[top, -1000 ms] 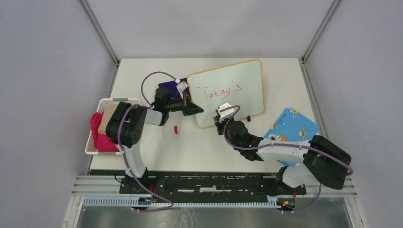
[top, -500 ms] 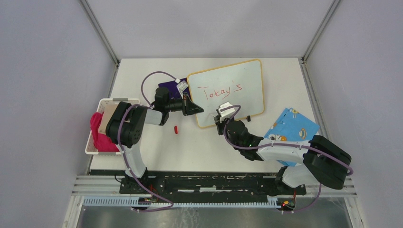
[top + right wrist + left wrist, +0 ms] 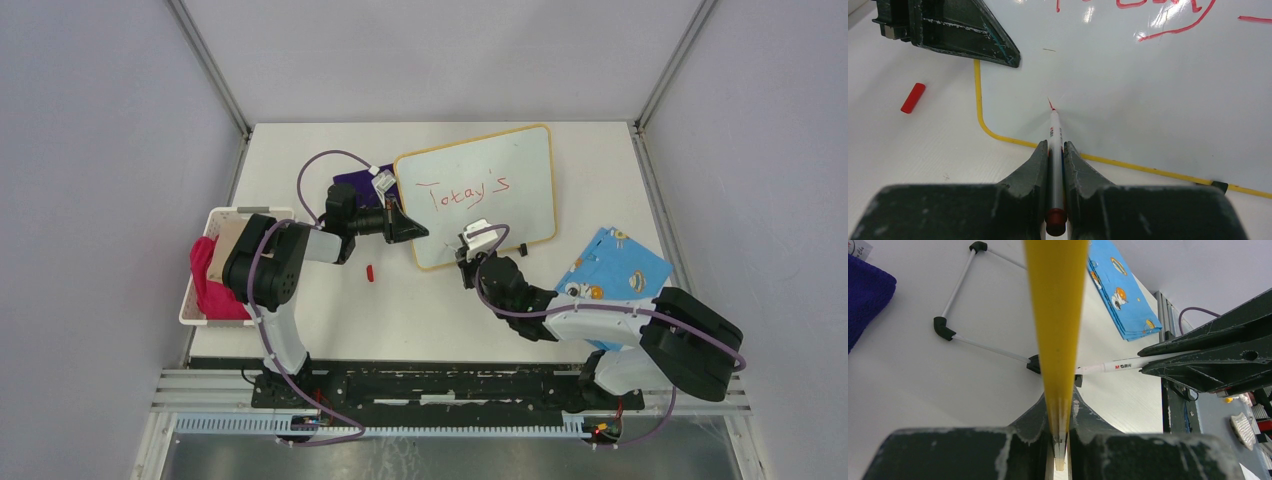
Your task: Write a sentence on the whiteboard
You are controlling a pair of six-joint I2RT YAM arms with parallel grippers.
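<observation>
The whiteboard [image 3: 500,170] stands tilted at the back of the table, with a yellow frame [image 3: 1058,315]. On it is the red start of the sentence [image 3: 470,193], one line reading roughly "Totay's", whose strokes cross the top of the right wrist view [image 3: 1173,31]. My left gripper [image 3: 405,228] [image 3: 1060,400] is shut on the board's left frame edge. My right gripper [image 3: 468,245] [image 3: 1054,145] is shut on a white marker [image 3: 1054,132] [image 3: 1128,364]. The marker's red tip touches the board's lower left area, below the writing.
A red marker cap [image 3: 370,272] [image 3: 913,97] lies on the table left of the board. A white basket [image 3: 200,300] with pink cloth sits at the left edge. A blue patterned sheet [image 3: 615,265] [image 3: 1120,295] lies at the right, a purple cloth [image 3: 355,183] behind the left gripper.
My right gripper has shifted slightly to the right with the marker. The left gripper and the board have not moved.
</observation>
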